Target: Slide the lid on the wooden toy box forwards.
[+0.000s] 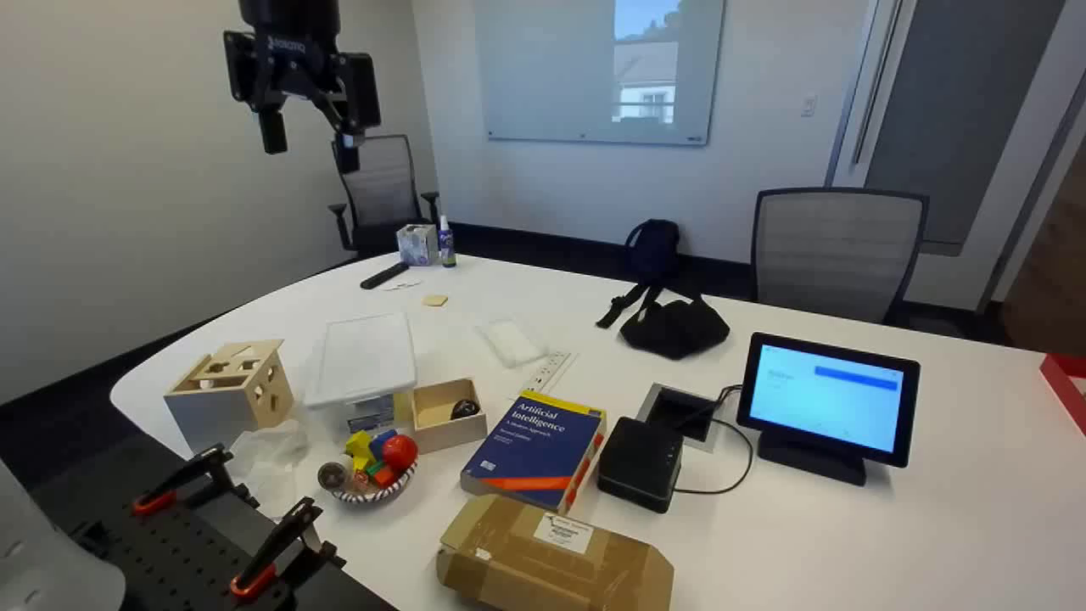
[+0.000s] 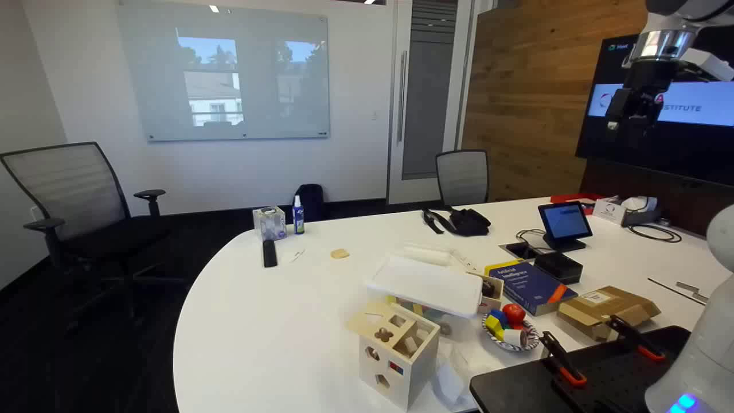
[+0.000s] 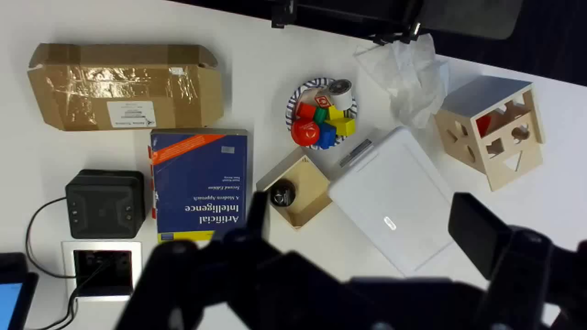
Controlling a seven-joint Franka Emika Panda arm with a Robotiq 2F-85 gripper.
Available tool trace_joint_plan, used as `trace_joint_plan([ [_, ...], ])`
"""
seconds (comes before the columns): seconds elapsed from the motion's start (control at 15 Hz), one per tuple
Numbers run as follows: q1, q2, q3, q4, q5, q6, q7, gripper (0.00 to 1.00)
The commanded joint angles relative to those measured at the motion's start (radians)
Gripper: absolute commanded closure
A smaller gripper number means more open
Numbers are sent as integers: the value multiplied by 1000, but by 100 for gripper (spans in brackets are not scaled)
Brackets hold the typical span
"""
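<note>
The wooden toy box [image 1: 270, 397] is a pale cube with cutouts, at the table's left in an exterior view. It also shows in an exterior view [image 2: 385, 362] and at the right of the wrist view [image 3: 488, 96]. Its thin lid [image 2: 375, 324], with shape holes, lies partly slid off: it sticks out past one side and leaves an open gap along the opposite side. The lid shows too in the wrist view [image 3: 528, 158] and in an exterior view [image 1: 246, 355]. My gripper [image 1: 310, 146] is open, empty and high above the table, apart from the box.
A translucent white container [image 1: 361, 352] stands close beside the box. Crumpled plastic [image 3: 412, 78] lies by the box. A bowl of blocks [image 3: 290, 112], a small wooden tray [image 3: 312, 185], a book [image 3: 199, 183] and a cardboard box [image 3: 133, 91] are nearby. Clamps [image 1: 276, 552] stand at the edge.
</note>
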Motion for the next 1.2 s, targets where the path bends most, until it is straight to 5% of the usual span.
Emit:
trace_joint_plan([
  [0.0,-18,5,13,2,9,-2,-9,0],
  [0.4,30,64,109,5,113,99,88,0],
  [1.13,202,394,496,136,153,229,415,0],
])
